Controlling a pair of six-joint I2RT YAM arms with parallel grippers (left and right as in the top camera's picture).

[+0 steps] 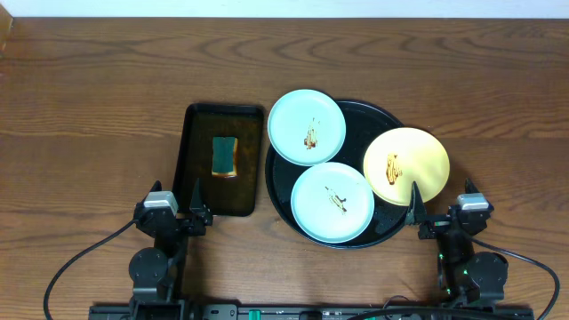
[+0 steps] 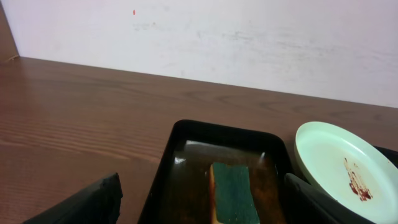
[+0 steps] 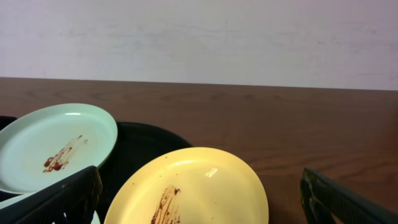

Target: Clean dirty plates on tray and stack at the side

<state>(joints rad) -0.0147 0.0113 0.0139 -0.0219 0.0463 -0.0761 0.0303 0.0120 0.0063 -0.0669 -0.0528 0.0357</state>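
Note:
Three smeared plates rest on the round black tray [image 1: 388,224]: a mint plate [image 1: 306,125] at its back left, a mint plate [image 1: 332,202] at its front, and a yellow plate [image 1: 406,165] on its right rim. My left gripper [image 1: 177,213] is open and empty at the near end of the rectangular tray. My right gripper [image 1: 440,212] is open and empty just in front of the yellow plate [image 3: 193,190]. The back mint plate also shows in the left wrist view [image 2: 345,169] and the right wrist view [image 3: 53,144].
A smaller black rectangular tray [image 1: 197,173] left of the round tray holds a green and yellow sponge [image 1: 226,156], also in the left wrist view [image 2: 235,193]. Bare wooden table lies to the left, right and back. A pale wall stands behind.

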